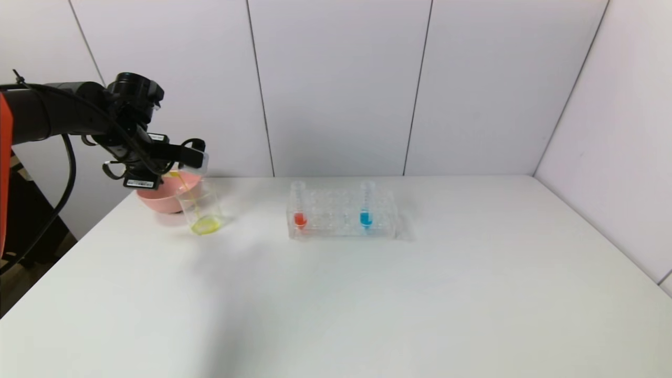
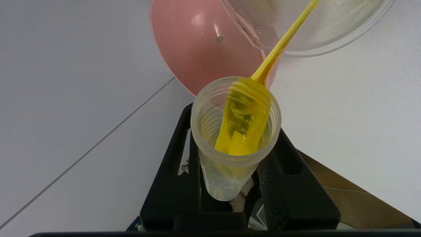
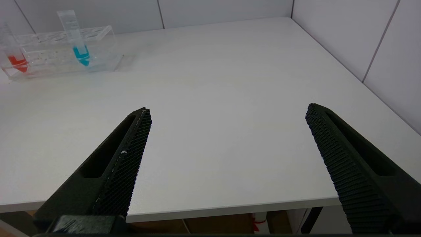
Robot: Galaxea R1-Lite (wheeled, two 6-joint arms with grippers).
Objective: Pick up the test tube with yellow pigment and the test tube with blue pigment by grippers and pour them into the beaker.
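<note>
Left gripper [image 1: 184,157] hanging up at the far left of the table [image 1: 367,294], fingers [image 2: 174,164] clamped tight around the test tube with yellow pigment [image 2: 235,131]. Tube tipped over sideways, open mouth sitting just above the beaker [image 1: 202,210]. Thin yellow stream [image 2: 283,42] running out of the mouth and down into the glass, with a yellow puddle [image 1: 206,226] lying on the beaker floor. Plenty of yellow lying along the inside of the tube too, as seen from the left wrist.

Beaker standing upright at the far left, right in front of the pink bowl [image 1: 163,197] and touching or just about touching it, hard to call from here.

Clear rack [image 1: 341,212] sitting near the far middle of the table, well apart from the beaker. Test tube with blue pigment [image 1: 366,205] standing upright at the right end of it, red-orange tube [image 1: 299,205] upright at the left end, nothing gripping either.

Right gripper [image 3: 227,154] out of sight from the head camera, hovering at the near edge of the table on the right side, spread wide with nothing between the fingers, rack well off to its far left.
</note>
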